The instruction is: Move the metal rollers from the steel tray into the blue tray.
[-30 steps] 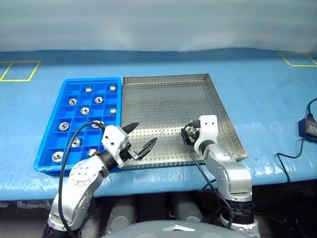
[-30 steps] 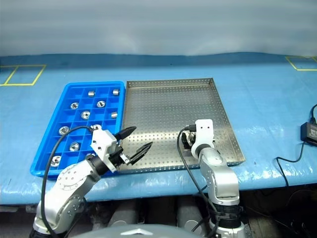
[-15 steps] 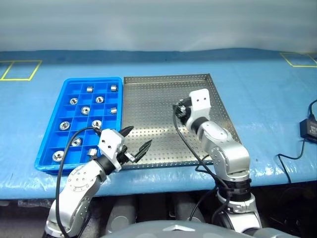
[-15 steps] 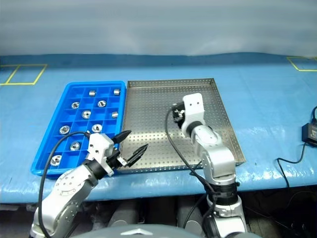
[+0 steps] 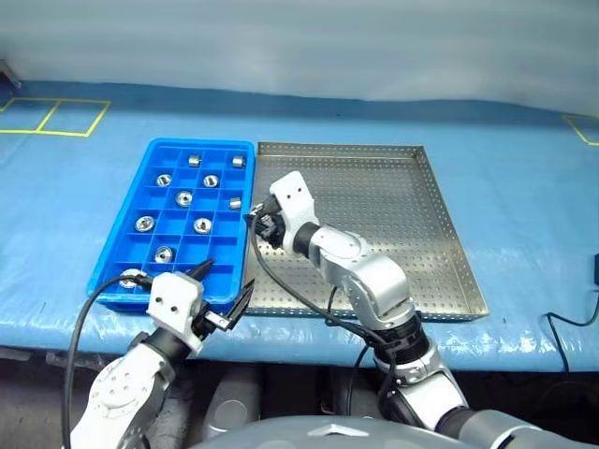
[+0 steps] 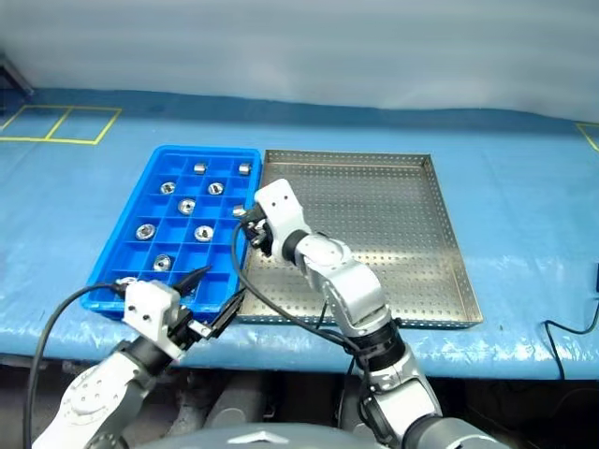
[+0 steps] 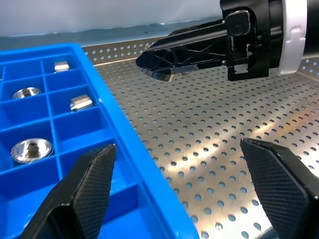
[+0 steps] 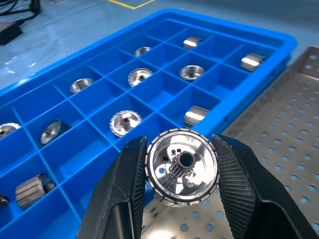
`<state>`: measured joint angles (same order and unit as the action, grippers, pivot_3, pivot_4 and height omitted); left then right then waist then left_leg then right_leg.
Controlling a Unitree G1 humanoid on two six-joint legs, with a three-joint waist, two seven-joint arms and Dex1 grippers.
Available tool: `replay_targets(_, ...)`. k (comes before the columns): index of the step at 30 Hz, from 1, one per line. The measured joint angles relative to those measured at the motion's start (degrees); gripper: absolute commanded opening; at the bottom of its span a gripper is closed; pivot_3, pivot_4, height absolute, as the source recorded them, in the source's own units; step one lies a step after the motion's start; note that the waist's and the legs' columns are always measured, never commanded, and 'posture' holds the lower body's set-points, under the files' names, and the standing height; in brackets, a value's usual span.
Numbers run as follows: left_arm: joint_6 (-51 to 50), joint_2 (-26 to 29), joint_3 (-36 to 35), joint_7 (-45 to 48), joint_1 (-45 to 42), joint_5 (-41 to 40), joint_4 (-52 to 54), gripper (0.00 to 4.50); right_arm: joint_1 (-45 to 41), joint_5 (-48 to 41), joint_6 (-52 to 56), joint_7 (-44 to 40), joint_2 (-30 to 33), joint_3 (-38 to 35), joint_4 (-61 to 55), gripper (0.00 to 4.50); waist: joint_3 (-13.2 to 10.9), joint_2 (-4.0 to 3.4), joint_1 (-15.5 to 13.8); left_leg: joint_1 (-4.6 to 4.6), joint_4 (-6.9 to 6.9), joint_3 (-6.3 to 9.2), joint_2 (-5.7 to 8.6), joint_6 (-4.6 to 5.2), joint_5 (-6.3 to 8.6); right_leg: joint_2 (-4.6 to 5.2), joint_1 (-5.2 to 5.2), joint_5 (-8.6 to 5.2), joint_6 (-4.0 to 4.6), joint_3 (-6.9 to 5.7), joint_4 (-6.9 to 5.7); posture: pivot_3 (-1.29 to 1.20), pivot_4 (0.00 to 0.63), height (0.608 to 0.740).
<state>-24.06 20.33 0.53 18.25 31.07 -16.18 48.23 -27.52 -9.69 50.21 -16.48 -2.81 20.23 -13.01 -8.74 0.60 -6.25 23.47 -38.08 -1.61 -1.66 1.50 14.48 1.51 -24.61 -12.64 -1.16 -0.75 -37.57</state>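
So, eye view first: the right gripper (image 5: 265, 226) sits left of centre, right at the border where the blue tray (image 5: 140, 192) meets the steel tray (image 5: 440, 234). Its load is hard to make out from here. The steel tray floor looks bare, probably. The left gripper (image 5: 223, 292) hangs spread and empty at lower left.

Left wrist view: the left fingers (image 7: 92, 181) stand wide apart over the seam between both trays.

Right wrist view: the jaws are pinched on one roller (image 8: 181, 165), bottom centre, hole facing the camera. Other metal rollers (image 8: 125, 122) fill cells above it. I'd carry it over a free cell, get low, then let go so it doesn't bounce out.
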Motion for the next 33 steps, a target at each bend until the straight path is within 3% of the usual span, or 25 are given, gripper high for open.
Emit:
replay_targets(6,0.4,-0.7,0.1,-1.3,2.4,0.3,1.7,4.37,-0.3,0.1,-2.0,-2.0,-0.7,2.3,4.2,1.69,0.0,0.03,-2.4,0.04,-0.02,0.06,0.0,-0.02,-0.01,0.01,-0.01,-0.05,0.04,-0.09,0.01,0.46,0.15,0.74)
replay_targets(14,0.5,-0.8,1.2,-1.9,0.6,0.4,1.7,4.37,-0.5,0.8,-5.0,-3.1,-1.4,3.0,10.1,1.69,0.0,0.03,-2.9,0.1,0.03,0.1,0.0,-0.02,-0.01,-0.01,-0.03,-0.06,0.03,-0.16,0.07,0.43,0.15,0.74)
replay_targets(22,0.3,-0.3,1.9,-1.3,-2.1,0.0,1.6,4.37,-0.1,1.3,-5.9,-3.6,-0.9,3.0,9.5,4.31,0.0,0.02,-2.5,0.09,0.03,0.13,-0.01,-0.02,-0.01,-0.02,-0.02,-0.06,0.04,-0.19,0.07,0.35,0.15,0.74)
replay_targets(23,0.2,0.1,1.9,-0.8,-2.8,-0.2,1.4,4.37,0.0,1.3,-5.8,-3.5,-0.8,2.9,9.2,4.48,0.0,0.03,-2.5,0.09,0.02,0.14,-0.01,-0.03,-0.01,-0.02,-0.02,-0.06,0.04,-0.2,0.07,0.33,0.15,0.74)
replay_targets(33,-2.2,2.9,1.9,4.2,-17.1,-2.3,-6.0,4.37,6.2,0.3,-1.1,-0.6,5.5,-5.2,-7.7,4.48,0.0,0.03,0.8,0.13,0.0,0.13,0.04,-0.03,-0.01,0.01,0.07,0.0,-0.02,-0.17,0.24,0.07,0.15,0.74)
